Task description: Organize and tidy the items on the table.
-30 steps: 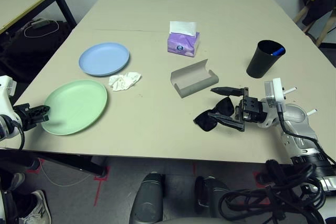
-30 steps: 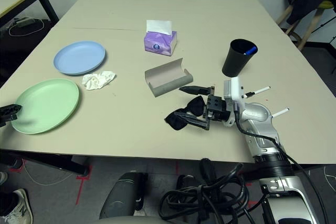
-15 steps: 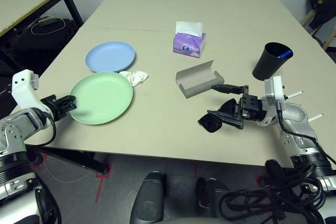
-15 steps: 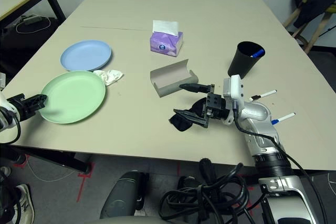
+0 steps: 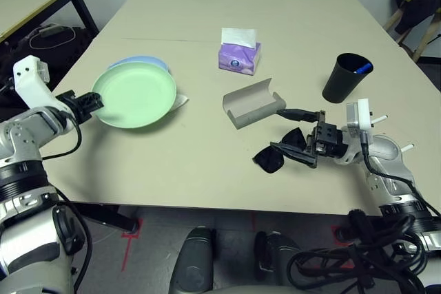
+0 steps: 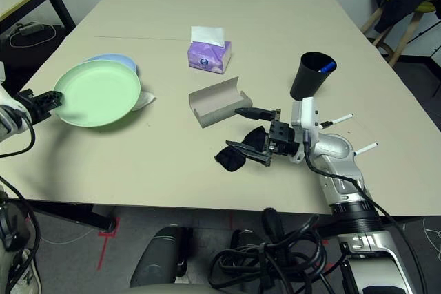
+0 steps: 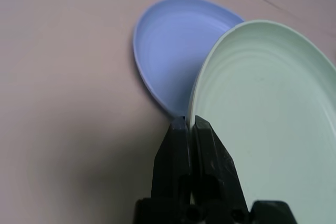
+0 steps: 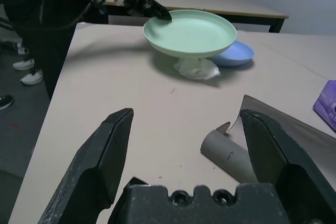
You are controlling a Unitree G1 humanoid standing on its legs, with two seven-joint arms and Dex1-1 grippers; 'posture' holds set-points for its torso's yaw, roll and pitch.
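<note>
Pale-green plate (image 5: 135, 93) was held aloft by its rim, the left gripper (image 7: 190, 127) clenched on it, over the light-blue plate (image 7: 173, 45). We judged the thin rim grip liable to slip, tipping it onto the crumpled tissue (image 8: 196, 68). It sat near level, face up. The right gripper (image 8: 184, 135) hung unclenched beside the sunglasses (image 5: 279, 153).

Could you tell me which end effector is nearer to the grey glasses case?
The right. The right end effector sits open just beside the grey glasses case, over the sunglasses. The left end effector is across the table, clamped on the green plate.
</note>
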